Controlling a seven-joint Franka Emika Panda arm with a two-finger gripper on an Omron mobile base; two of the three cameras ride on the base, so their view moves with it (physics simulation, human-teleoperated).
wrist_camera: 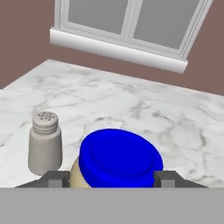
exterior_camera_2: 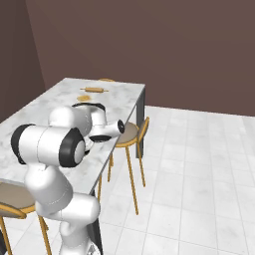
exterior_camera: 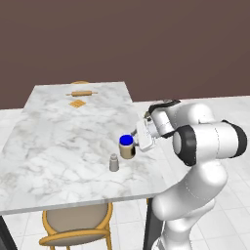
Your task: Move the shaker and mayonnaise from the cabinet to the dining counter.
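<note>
Mayonnaise (exterior_camera: 127, 146) sits upright on the dining counter (exterior_camera: 58, 141) near its right edge, shaker (exterior_camera: 114, 162) just beside it, both delivered. Gripper (wrist_camera: 113, 179) fingers flank the jar below the lid; can't tell if they pinch or have let go.

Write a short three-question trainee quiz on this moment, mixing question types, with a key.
1. True or false: the shaker lies tipped over on the dining counter.
2. Multiple choice: the mayonnaise sits A) on a chair, B) on the dining counter between the hand's fingertips, C) on the floor.
3. Fill in: the lid of the mayonnaise is ____.

Key:
1. False. It stands upright beside the mayonnaise.
2. B. A fingertip shows at each side of the jar in the hand view; whether they press on it cannot be told.
3. Blue.
</note>
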